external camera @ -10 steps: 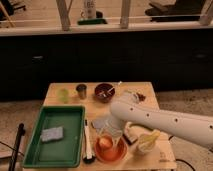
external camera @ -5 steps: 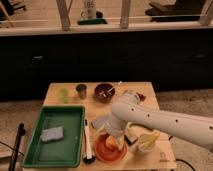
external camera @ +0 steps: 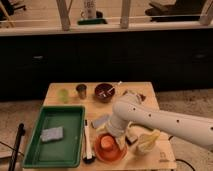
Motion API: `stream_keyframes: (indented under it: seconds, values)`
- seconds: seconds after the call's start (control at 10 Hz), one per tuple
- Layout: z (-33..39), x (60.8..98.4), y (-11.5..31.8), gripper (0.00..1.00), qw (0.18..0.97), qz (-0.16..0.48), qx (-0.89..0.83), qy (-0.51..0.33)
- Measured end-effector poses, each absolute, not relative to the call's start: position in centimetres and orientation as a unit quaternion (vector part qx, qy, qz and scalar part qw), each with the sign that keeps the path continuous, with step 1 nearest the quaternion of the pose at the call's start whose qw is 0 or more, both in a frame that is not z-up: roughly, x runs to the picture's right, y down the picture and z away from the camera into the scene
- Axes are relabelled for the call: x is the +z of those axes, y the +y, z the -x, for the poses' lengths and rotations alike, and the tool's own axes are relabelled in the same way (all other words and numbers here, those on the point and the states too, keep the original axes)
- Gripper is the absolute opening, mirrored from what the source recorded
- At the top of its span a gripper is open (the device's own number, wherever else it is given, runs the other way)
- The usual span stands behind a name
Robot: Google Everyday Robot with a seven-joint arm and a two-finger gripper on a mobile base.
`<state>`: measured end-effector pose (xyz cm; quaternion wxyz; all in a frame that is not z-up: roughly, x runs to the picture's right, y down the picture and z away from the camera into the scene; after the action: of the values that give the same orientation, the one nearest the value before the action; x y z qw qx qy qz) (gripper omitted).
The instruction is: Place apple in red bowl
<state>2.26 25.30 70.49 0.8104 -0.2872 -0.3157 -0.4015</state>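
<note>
The red bowl [external camera: 118,153] stands at the table's front edge, just right of the green tray. The apple [external camera: 106,143] lies inside it, orange-red and round. My white arm reaches in from the right and bends down over the bowl. The gripper [external camera: 113,133] hangs directly above the apple's back side, open, very close to the fruit or touching it. The arm's wrist hides the back rim of the bowl.
A green tray [external camera: 37,150] with a grey sponge [external camera: 52,134] fills the left front. Between tray and bowl lies a black-and-white utensil [external camera: 87,144]. A green cup [external camera: 63,95], a metal cup [external camera: 81,91] and a dark maroon bowl [external camera: 104,92] stand at the back. A yellowish object [external camera: 148,140] sits right of the bowl.
</note>
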Motion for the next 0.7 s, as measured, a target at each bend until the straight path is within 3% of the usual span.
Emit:
stream_keyframes:
  seconds: [0.7]
  values:
    - [-2.58, 70.87, 24.74, 0.80, 0.811, 0.290, -0.396, -0.319]
